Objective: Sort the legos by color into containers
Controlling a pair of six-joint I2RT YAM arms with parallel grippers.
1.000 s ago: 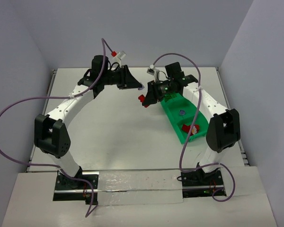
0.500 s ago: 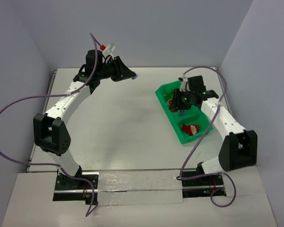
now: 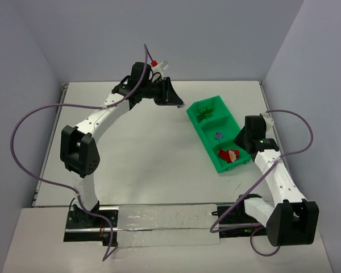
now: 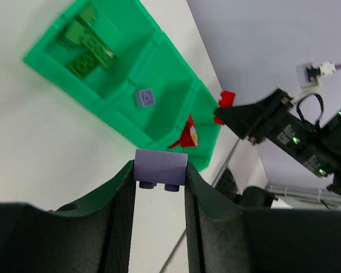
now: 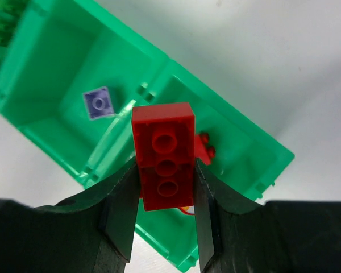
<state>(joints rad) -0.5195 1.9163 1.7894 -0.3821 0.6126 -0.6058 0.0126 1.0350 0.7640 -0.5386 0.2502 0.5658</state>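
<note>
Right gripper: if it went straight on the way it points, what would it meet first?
Probably the green tray, at the end compartment holding red pieces, beyond the red brick it grips; depth unclear.

The tray (image 5: pixel 57 74) is glossy, faintly translucent green plastic with soft highlights along its walls. Over it, the red brick (image 5: pixel 163 165) is smooth, shiny plastic. The fingers (image 5: pixel 120 219) of the right gripper (image 5: pixel 165 173) are dark, matt, finely grained plastic. Near the tray, the purple brick (image 4: pixel 161 165) looks satin-smooth, and the left gripper (image 4: pixel 159 170) has the same dull finish. The table (image 3: pixel 136 148) under the tray is matt white.
</note>
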